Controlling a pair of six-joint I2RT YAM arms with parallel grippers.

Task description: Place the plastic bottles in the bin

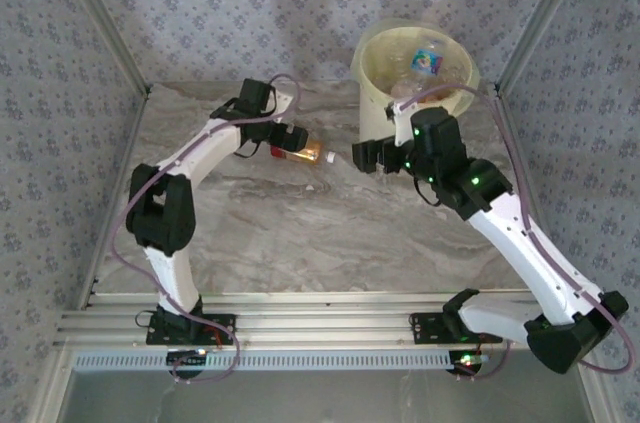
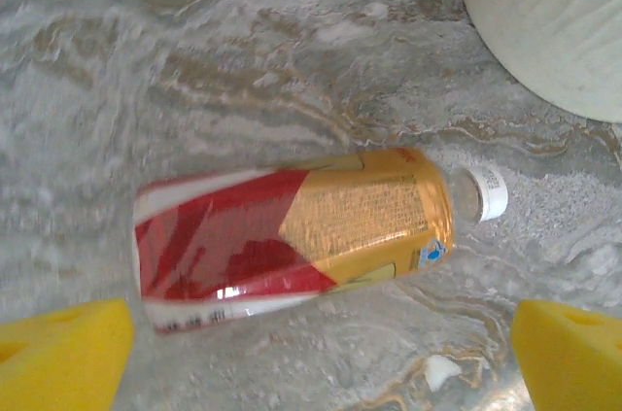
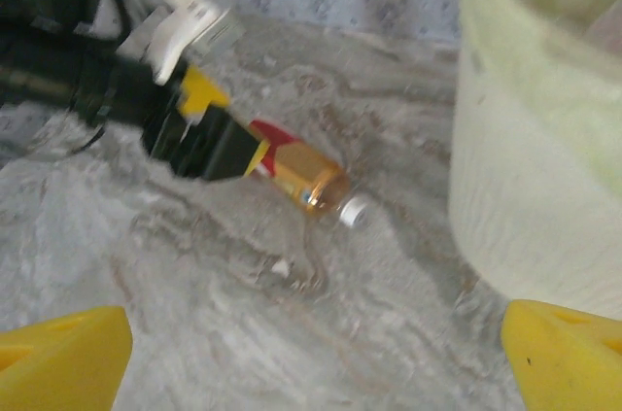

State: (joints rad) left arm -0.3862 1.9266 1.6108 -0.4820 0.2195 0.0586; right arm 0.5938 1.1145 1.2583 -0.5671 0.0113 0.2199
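Note:
An orange-tinted plastic bottle with a red and gold label and a white cap lies on its side on the marble table, cap towards the bin. It also shows as the bottle and the bottle. My left gripper hangs over it, open, yellow fingertips wide apart and not touching it. The left gripper covers the bottle's rear end. My right gripper is open and holds nothing, just right of the cap. The cream bin holds a bottle with a blue label.
The bin's wall stands close behind the right gripper; the same bin wall is just beyond the bottle's cap. A small white chip lies on the table. Patterned walls and metal frame posts enclose the table.

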